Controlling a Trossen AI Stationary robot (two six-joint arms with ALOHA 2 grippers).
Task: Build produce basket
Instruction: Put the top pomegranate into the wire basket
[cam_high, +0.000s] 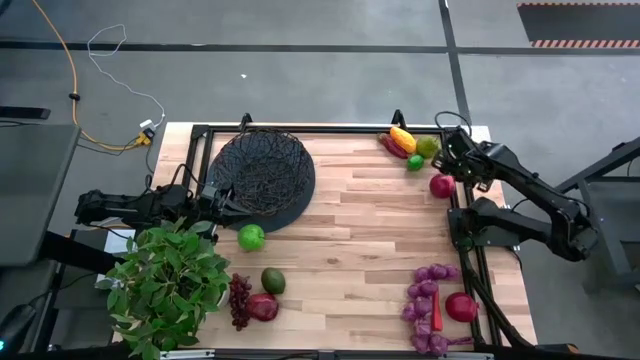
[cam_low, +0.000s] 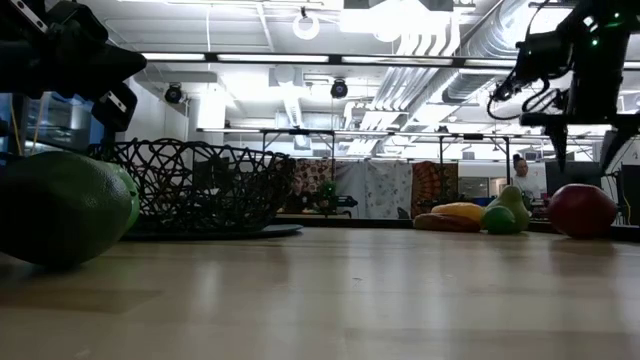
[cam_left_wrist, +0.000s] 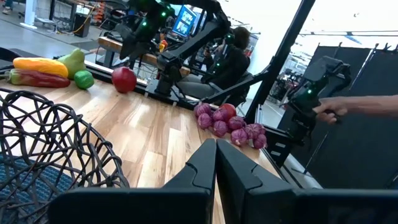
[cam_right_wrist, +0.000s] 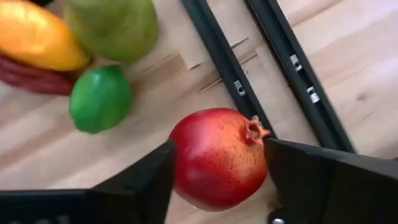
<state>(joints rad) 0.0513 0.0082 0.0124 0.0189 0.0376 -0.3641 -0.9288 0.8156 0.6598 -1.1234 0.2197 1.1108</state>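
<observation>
Black wire mesh forms the basket (cam_high: 262, 172), which is seen just ahead of the left gripper (cam_high: 214, 198), whose jaws are pressed together and hold nothing. A green apple (cam_high: 251, 237) lies near them on the wooden surface (cam_high: 350, 250). Farther right, a red pomegranate (cam_right_wrist: 219, 157) is framed between the widely spread jaws of the right gripper (cam_right_wrist: 217, 180). Just beyond those jaws lie a lime (cam_right_wrist: 100, 98), a pear (cam_right_wrist: 114, 26) and a yellow pepper (cam_right_wrist: 38, 36).
</observation>
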